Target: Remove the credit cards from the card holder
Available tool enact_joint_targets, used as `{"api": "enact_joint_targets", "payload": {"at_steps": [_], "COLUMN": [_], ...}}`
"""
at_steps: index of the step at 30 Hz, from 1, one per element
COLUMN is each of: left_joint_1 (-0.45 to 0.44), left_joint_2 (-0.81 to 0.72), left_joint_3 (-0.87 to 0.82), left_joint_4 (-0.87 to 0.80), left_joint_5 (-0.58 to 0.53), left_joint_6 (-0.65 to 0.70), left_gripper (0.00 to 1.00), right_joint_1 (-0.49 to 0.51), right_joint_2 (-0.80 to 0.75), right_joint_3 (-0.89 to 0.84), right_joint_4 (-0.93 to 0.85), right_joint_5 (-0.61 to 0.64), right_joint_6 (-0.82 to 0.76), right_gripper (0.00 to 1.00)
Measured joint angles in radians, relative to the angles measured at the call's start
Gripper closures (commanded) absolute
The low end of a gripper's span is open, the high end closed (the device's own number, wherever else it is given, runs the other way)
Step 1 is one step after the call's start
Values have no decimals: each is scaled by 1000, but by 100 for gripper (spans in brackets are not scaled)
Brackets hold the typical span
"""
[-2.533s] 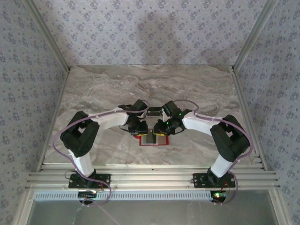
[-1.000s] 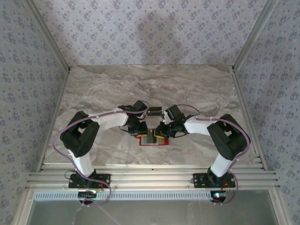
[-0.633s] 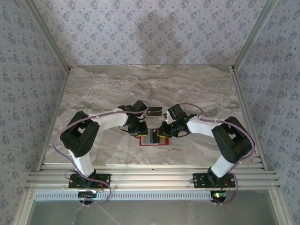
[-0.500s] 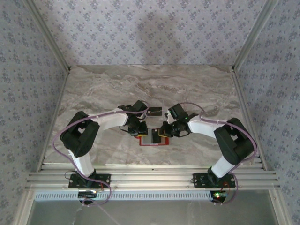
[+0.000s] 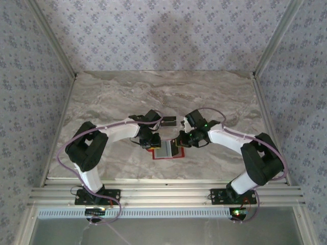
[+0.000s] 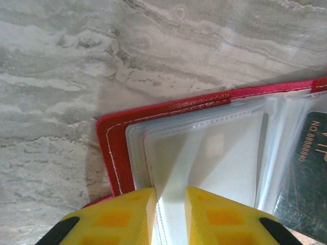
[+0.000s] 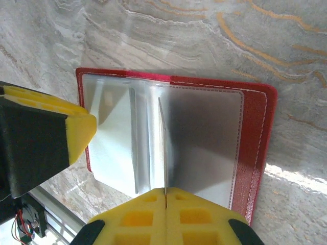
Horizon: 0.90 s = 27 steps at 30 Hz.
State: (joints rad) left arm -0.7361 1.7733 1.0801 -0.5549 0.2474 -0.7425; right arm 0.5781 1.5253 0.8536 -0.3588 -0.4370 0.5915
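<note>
Centrally, the red bifold card holder (image 7: 255, 153) lay open. Right gripper (image 7: 166, 204) jaws pinched a thin edge-on sheet (image 7: 164, 148), identity unclear. Left gripper (image 6: 170, 214) jaws straddled clear pockets (image 6: 204, 153); grip indeterminate.

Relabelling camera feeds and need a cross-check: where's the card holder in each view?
Top external: card holder lies open, just below picture centre.
Left wrist: card holder takes the lower right, its red corner centre-left.
Right wrist: card holder spreads across the middle, red edge at right.
Shared landmark: its red stitched border.
</note>
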Motion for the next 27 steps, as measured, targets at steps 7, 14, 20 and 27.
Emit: {"api": "enact_joint_targets", "payload": {"at_steps": [7, 14, 20, 27], "left_joint_1": [-1, -1, 35, 77], "left_joint_2": [-12, -53, -116, -165], "left_joint_3": [4, 5, -27, -92], "left_joint_4": [-45, -59, -43, -44], "left_joint_5": [-5, -27, -27, -27], "left_joint_6": [0, 0, -3, -3], "left_gripper": [75, 74, 74, 74], "right_joint_1": [-11, -11, -11, -42], "right_joint_2": [-32, -40, -19, 140], "right_joint_3": [64, 179, 257, 521], "right_joint_4": [-77, -188, -301, -490], "right_joint_5": [3, 3, 34, 112], "right_joint_6": [-89, -374, -779, -1159], "right_gripper": [92, 90, 91, 92]}}
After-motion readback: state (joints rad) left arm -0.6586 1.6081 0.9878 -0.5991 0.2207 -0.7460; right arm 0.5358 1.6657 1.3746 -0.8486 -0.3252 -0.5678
